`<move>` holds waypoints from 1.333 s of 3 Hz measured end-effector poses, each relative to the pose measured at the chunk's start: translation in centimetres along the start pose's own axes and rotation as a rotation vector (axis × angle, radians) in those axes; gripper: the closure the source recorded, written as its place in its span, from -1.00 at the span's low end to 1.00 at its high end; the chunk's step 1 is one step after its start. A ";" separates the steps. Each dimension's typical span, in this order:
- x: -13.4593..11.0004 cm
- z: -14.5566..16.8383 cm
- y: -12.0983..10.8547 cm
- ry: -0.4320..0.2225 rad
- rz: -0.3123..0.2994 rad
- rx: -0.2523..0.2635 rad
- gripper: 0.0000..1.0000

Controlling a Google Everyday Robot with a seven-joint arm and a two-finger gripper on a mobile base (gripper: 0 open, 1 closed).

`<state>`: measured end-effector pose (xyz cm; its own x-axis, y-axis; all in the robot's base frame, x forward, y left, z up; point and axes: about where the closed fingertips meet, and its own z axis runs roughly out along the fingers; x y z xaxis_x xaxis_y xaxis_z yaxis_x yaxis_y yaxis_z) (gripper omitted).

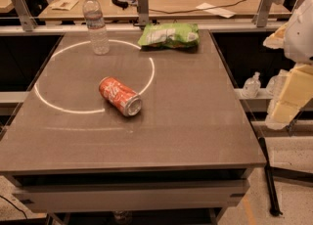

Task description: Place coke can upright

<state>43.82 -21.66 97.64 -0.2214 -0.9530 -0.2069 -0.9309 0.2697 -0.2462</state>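
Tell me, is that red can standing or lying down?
Tipped: the coke can lies on its side, silver end facing forward. The hand is at the right edge, apart from it.

Dim, ring glare (146,79) on table (205,121), tool (289,94) far right.

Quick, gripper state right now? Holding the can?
Gripper: right edge of view, beside the table; fully open. Coke can lies on its side, not held.

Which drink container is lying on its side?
The red coke can; the clear water bottle behind it stands upright. The pincer hangs at the picture's right edge.
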 end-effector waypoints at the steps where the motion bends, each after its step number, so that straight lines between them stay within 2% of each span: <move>1: 0.0 0.0 0.0 0.000 0.000 0.000 -1.00; 2: -0.5 -0.3 -0.4 -0.043 0.069 -0.024 -1.00; 3: -2.6 -0.9 -1.2 -0.096 0.187 -0.069 -1.00; 4: -5.9 -1.3 -2.3 -0.135 0.316 -0.096 -1.00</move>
<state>46.88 -16.80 100.63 -0.4681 -0.7961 -0.3836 -0.8472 0.5277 -0.0614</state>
